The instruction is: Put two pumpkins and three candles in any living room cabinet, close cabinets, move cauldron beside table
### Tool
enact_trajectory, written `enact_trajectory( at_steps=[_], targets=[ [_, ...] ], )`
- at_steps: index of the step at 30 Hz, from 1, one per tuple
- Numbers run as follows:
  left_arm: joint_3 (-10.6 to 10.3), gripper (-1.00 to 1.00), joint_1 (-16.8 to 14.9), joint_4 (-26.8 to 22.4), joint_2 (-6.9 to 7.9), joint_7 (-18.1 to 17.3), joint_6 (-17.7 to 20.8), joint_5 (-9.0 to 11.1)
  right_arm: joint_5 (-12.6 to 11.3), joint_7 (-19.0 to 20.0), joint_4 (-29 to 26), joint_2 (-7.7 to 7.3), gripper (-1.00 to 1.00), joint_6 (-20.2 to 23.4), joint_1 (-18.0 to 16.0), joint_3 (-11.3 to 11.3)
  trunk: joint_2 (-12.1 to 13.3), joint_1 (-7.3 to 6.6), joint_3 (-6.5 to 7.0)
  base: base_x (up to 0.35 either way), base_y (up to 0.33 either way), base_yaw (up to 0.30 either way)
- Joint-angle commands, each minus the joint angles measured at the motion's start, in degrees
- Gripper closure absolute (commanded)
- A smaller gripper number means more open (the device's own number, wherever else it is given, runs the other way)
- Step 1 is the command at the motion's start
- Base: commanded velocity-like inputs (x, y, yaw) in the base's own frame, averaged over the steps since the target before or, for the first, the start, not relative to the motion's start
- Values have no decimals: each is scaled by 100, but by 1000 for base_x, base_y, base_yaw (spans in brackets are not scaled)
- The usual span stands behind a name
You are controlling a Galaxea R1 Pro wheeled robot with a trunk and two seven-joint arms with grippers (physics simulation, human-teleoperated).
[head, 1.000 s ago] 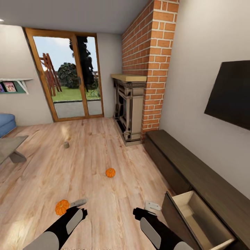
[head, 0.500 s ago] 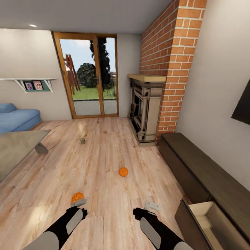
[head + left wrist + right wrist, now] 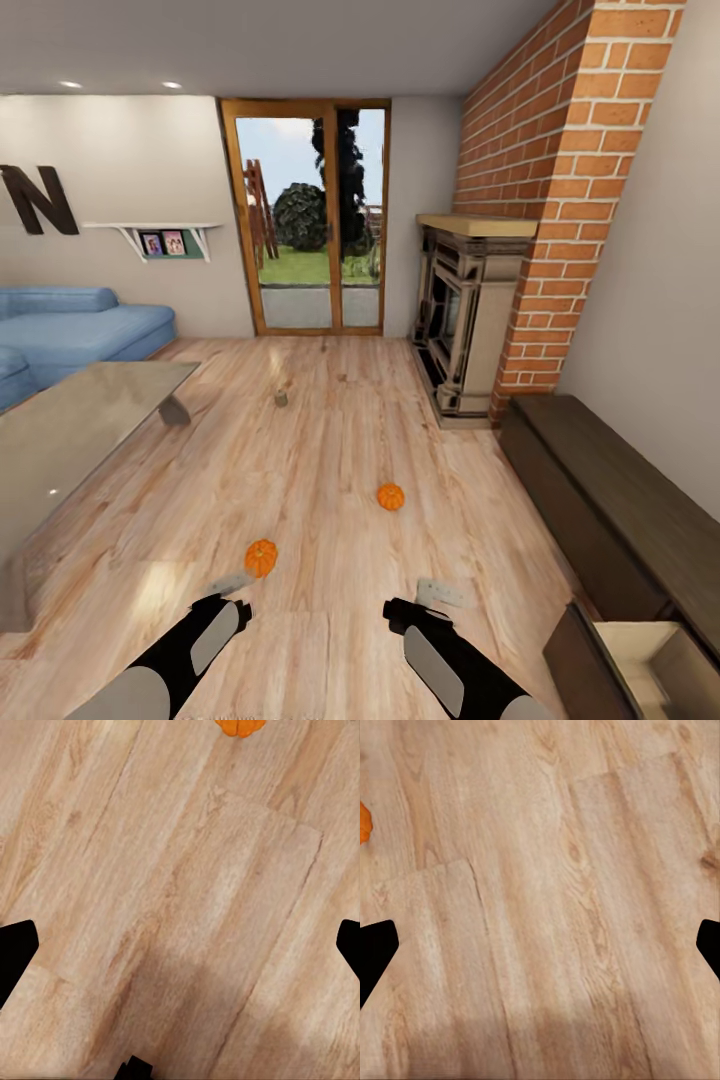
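Left gripper [image 3: 232,590]: held low over the light wood plank floor [image 3: 320,470]; its dark fingertips [image 3: 15,949] are seen far apart at opposite sides of the left wrist view, so it is spread wide and carries nothing.
Right gripper [image 3: 432,598]: likewise held over the floor, spread wide, nothing between the fingers.
Nearer small round orange pumpkin [image 3: 261,557]: set on the floor just ahead of the left gripper, apart from it.
Farther orange pumpkin [image 3: 390,496]: set on the floor, nearer the cabinet.
Short stubby beige candle [image 3: 281,398]: stood on the floor, towards the glazed wooden doors [image 3: 310,225].
Low dark-brown wood cabinet [image 3: 610,510]: placed along the right wall, one compartment [image 3: 640,660] seen open at its near end.
Glossy grey coffee table [image 3: 70,430]: placed at the left, before the blue sofa [image 3: 70,330].
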Motion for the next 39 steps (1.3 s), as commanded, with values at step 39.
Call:
enact_trajectory(
  at_steps=[39],
  targets=[
    [-51,-100,-3,-4,8,42,24,40,257,-49,191,-38,-100,-250,-6,431,-5,0,-7,67,104,139]
  ],
)
